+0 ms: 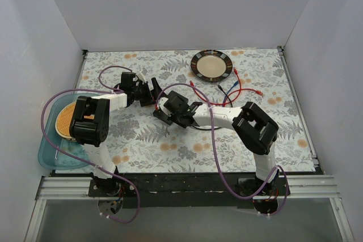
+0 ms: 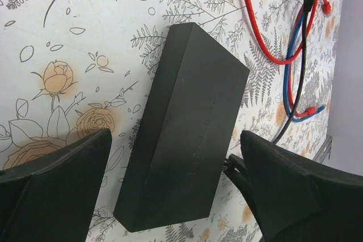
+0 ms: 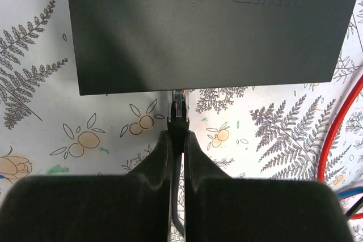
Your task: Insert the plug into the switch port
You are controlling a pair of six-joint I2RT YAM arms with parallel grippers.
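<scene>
The plug [image 3: 178, 109], likely light with a fragile clip and best gripped by its boot, sat pinched in the right arm's shut jaws against the switch [image 3: 204, 26] edge at the middle of the table [image 1: 147, 145], while the left arm's jaws gaped empty.

Top-down shot: we're using the dark-rimmed plate [image 1: 211, 64] as our anchor on the floral table [image 1: 170, 151]. Just below and a bit right of the plate there's a tangle of red, blue and black cables [image 1: 231, 91]. Below-left of the plate, the left gripper [image 1: 150, 92] and right gripper [image 1: 160, 111] sit nearly nose to nose (it's all black on black there, so we can't read the jaws). Far down-left of the plate, a blue tub [image 1: 45, 160] holds a round orange thing [image 1: 63, 122], partly behind the left arm [image 1: 91, 120].
</scene>
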